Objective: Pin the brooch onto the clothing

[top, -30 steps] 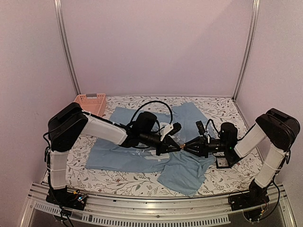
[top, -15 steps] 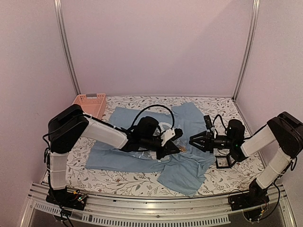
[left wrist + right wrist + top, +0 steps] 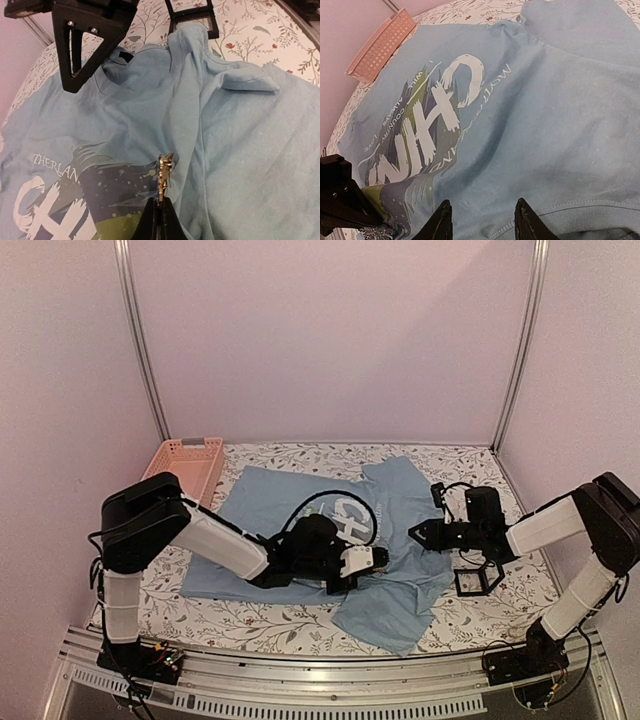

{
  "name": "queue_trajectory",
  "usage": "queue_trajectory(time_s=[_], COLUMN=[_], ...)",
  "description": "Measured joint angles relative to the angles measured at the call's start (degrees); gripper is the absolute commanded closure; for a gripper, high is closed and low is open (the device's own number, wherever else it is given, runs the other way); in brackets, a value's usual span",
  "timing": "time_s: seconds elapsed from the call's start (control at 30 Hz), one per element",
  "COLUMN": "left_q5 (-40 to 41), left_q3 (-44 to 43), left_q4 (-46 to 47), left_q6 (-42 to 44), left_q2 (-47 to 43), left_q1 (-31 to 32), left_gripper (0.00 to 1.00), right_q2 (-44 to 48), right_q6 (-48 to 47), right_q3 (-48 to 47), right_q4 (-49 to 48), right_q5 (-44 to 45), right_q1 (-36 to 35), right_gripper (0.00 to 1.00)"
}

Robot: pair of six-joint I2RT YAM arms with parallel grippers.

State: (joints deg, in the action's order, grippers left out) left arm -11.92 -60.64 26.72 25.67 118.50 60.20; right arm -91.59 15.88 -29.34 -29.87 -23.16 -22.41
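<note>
The brooch (image 3: 165,175), a small pale-gold glittery cluster, stands edge-on above the tips of my left gripper (image 3: 161,201), which is shut on it. It hovers just over the dark and yellow-green print of the clothing (image 3: 240,130), a light blue T-shirt spread on the table (image 3: 300,515). In the top view my left gripper (image 3: 378,558) is low over the shirt's chest. My right gripper (image 3: 418,535) is a short way to the right, over the shirt's right side. Its fingers (image 3: 442,220) stand open with only cloth between them (image 3: 482,212).
A pink basket (image 3: 190,458) stands at the back left corner, also in the right wrist view (image 3: 380,45). A small black open-frame box (image 3: 477,578) lies beside the shirt's right edge. The floral table cover (image 3: 520,590) surrounds the shirt; metal posts rise at the back.
My right gripper let go of the brooch, opened and drew back to the right. My left gripper kept the brooch and sank lower over the shirt.
</note>
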Motion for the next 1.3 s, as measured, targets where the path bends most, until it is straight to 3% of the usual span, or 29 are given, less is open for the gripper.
queue_trajectory(time_s=[0.17,0.4,0.5,0.67,0.8,0.97,1.17,1.3], left_q5=[7.6,14.4,15.7,17.8,18.0,15.9,8.0,3.1], left_q3=[3.0,4.6,4.6,4.5,3.0,1.9,-2.0,-2.0], left_q4=[3.6,5.8,5.4,4.3,0.2,-8.8,-18.6,-18.8], left_q6=[9.0,17.0,17.7,16.7,14.6,10.7,4.2,-3.6], left_q2=[0.0,0.4,0.5,0.5,-0.6,-3.6,-6.6,-9.6], left_q1=[2.8,5.9,6.2,6.8,6.9,6.8,4.1,-1.4], left_gripper=[0.93,0.7,0.63,0.42,0.33,0.31,0.32,0.41], right_q2=[-2.6,-6.5,-7.9,-10.4,-12.8,-16.2,-19.6,-22.5], right_q6=[0.5,1.1,1.2,1.3,1.0,0.1,-0.9,-1.9], right_q3=[-1.0,-5.0,-7.6,-11.8,-15.6,-21.1,-27.3,-32.8], right_q4=[3.5,7.5,9.5,12.3,14.2,17.0,21.0,24.7], right_q5=[4.6,9.1,11.4,14.0,15.1,15.4,15.3,14.0], right_q1=[0.0,0.0,0.0,0.1,0.8,2.2,3.6,5.0], right_gripper=[0.58,0.58,0.58,0.58,0.58,0.57,0.56,0.57])
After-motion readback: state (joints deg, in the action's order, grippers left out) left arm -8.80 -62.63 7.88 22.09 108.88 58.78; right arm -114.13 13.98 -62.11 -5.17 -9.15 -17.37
